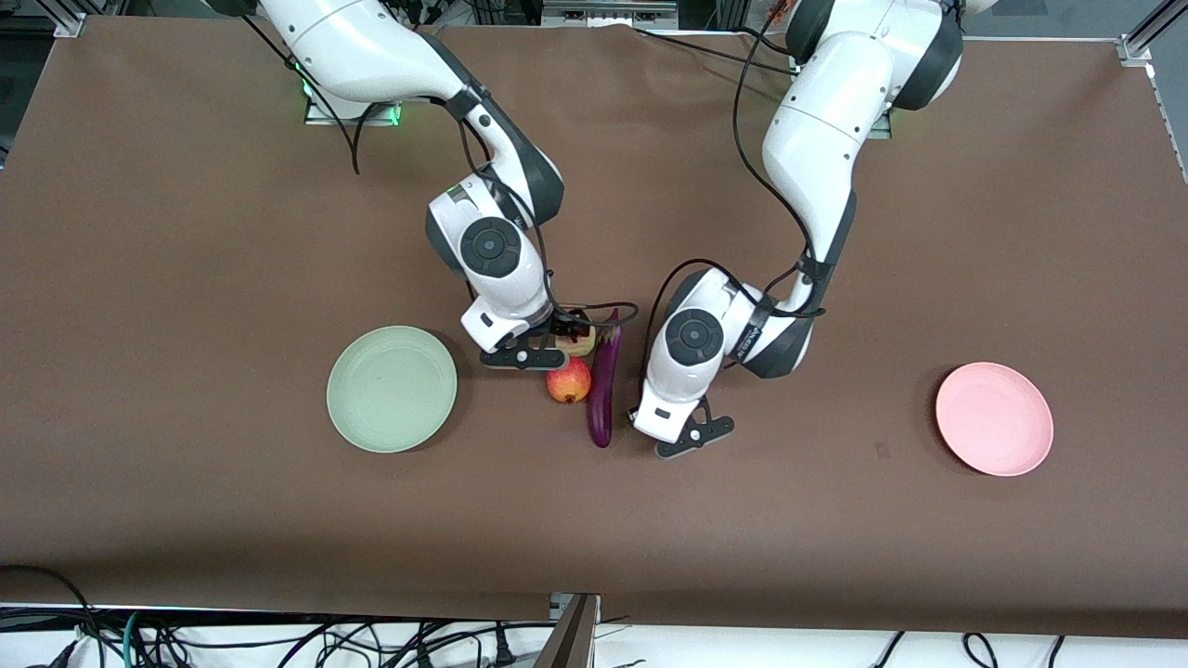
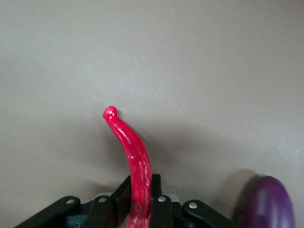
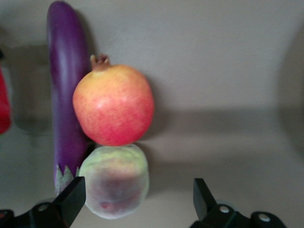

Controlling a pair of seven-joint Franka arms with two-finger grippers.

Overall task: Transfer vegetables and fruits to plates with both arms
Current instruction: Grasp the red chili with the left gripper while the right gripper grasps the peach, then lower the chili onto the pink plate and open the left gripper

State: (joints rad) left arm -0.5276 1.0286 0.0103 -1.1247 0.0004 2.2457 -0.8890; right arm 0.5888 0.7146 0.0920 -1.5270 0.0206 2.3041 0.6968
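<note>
In the left wrist view my left gripper [image 2: 141, 191] is shut on the red chili pepper [image 2: 130, 147], whose curved tip sticks out past the fingers over the brown cloth. In the front view that gripper [image 1: 666, 425] is low beside the purple eggplant [image 1: 604, 385] and hides the chili. My right gripper [image 3: 137, 190] is open, with the pale peach [image 3: 114, 187] below its fingers, close to one of them. The red-orange apple-like ball [image 3: 114, 104] touches the peach and the eggplant [image 3: 66, 95]. In the front view the right gripper [image 1: 560, 330] is above the peach [image 1: 583, 343], with the ball [image 1: 569, 381] nearer the camera.
The mint green plate [image 1: 392, 388] sits toward the right arm's end of the table. The pink plate [image 1: 994, 418] sits toward the left arm's end. Brown cloth covers the table around both.
</note>
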